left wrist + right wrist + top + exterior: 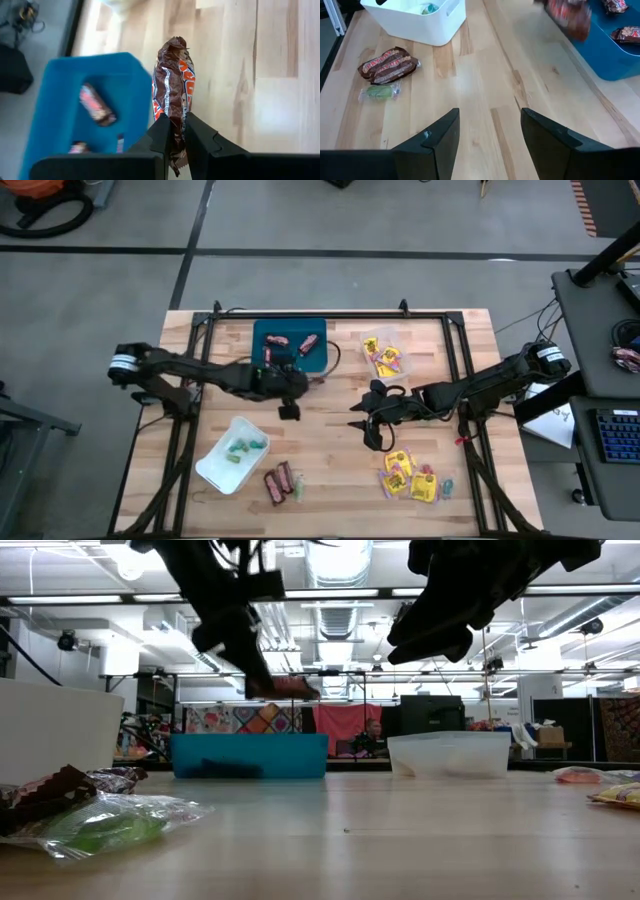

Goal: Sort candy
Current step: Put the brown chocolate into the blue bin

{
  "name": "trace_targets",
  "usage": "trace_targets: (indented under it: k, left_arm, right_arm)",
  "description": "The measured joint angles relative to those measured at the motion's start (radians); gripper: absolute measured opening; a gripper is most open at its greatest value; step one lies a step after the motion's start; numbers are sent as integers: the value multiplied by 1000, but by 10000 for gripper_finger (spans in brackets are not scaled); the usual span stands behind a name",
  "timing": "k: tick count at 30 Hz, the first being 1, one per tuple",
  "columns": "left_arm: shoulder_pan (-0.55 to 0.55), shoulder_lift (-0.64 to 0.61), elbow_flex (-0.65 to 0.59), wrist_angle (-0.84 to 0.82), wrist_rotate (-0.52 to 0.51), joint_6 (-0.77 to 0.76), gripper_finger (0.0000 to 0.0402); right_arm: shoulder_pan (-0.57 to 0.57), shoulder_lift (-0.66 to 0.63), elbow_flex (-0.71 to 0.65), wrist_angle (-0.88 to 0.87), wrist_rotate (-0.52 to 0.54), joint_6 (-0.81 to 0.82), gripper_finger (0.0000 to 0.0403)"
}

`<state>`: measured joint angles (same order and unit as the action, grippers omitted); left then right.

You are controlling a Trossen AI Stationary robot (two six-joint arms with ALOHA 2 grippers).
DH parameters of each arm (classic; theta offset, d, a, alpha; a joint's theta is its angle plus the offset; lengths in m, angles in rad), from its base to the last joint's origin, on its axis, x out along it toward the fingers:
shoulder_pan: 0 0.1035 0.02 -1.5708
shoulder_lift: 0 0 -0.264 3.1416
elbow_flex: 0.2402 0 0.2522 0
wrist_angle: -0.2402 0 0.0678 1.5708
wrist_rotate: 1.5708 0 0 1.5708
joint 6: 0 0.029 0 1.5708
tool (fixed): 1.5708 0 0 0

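Observation:
A brown-red mini bar [172, 85] is held by my left gripper [174, 131], which is shut on it; the bar hangs in the air [285, 688] just near of the blue tray [290, 345]. Other mini bars [97, 105] lie in that tray. My right gripper [490, 130] stands open and holds nothing, above the bare table right of centre [365, 428]. Two more mini bars [387, 65] and a green sweet [380, 92] lie flat on the table near the white tray [233, 453]. My left gripper pinches the mini bar between its two fingers near one end [176, 125], with a short crimped tail of wrapper behind the fingertips. Most of the bar sticks out past the fingers. The fingers slant down from the table's left. The bar is lifted clear of the table.
The white tray holds pastel sweets [245, 446]. A clear tray [383, 355] at the far middle holds yellow packets. More yellow packets [410, 478] lie on the table near right. Bare wood shows between the two grippers.

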<state>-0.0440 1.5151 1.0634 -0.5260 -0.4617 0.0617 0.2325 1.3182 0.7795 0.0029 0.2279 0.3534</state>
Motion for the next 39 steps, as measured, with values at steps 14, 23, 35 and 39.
trace_targets:
  k: [14, 23, 35, 39]
  left_arm:
    - [273, -97, 10, -68, 43, 351, 20]
    - [463, -45, 10, -67, 193, 445, 20]
    - [511, 20, 10, -51, 195, 410, 55]
    - [511, 21, 10, -50, 194, 400, 91]
  right_arm:
    - [13, 0, 0, -6, 0, 49, 201]
    - [32, 0, 0, -6, 0, 77, 201]
    - [47, 0, 0, -7, 0, 109, 201]
    - [47, 0, 0, -7, 0, 114, 201]
